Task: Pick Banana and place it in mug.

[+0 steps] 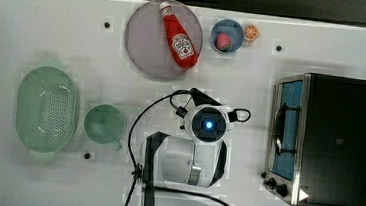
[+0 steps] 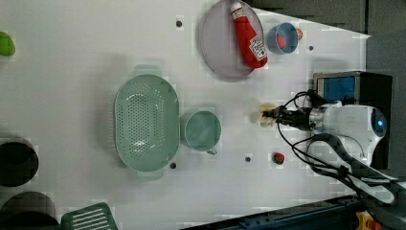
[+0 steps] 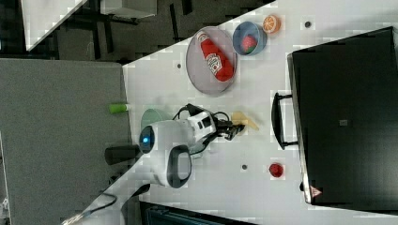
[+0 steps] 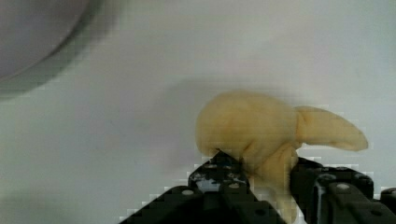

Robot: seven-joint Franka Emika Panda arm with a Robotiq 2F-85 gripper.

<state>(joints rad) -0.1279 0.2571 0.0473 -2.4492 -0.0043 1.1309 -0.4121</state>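
A wide white counter (image 1: pixel 37 30) under even light; dark floor (image 3: pixel 141 28) and a grey panel (image 3: pixel 61 140) beside it.

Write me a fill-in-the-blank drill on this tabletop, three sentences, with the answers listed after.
1. The ketchup bottle lies on the round grey ____.
2. The strawberry sits inside the small ____ cup, with the orange slice just outside it.
3. In the top view, the mug stands immediately to the right of the green ____.

Missing words: plate; blue; colander

Ketchup bottle (image 1: pixel 178 41) on grey plate (image 1: pixel 143 44)
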